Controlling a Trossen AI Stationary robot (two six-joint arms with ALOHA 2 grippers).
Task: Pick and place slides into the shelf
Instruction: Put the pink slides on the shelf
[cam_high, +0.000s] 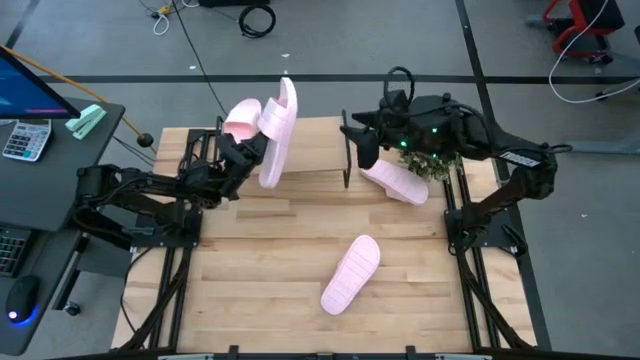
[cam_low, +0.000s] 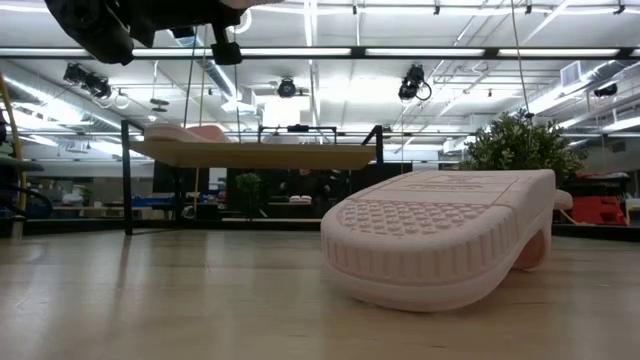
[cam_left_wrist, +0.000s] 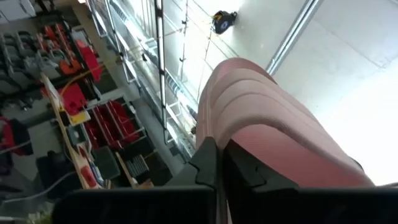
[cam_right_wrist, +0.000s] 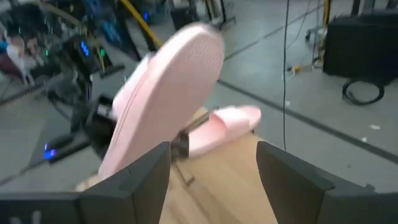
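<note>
Four pink slides show from above. One is held by the left gripper (cam_high: 250, 160), whose fingers (cam_left_wrist: 208, 165) are clamped on its edge; this raised slide (cam_high: 279, 135) stands nearly on end over the far left part of the tabletop (cam_high: 270, 260), sole turned toward the right arm. A second slide (cam_high: 242, 117) lies on the shelf (cam_low: 250, 153) at the far edge, just beside the raised one. A third slide (cam_high: 395, 182) rests under the right arm, next to a small green plant (cam_high: 432, 165). The fourth slide (cam_high: 351, 274) lies sole up near the middle of the tabletop, well apart from the others. Near the shelf's right end, the right gripper (cam_right_wrist: 211, 168) hovers with its fingers spread wide and nothing between them.
</note>
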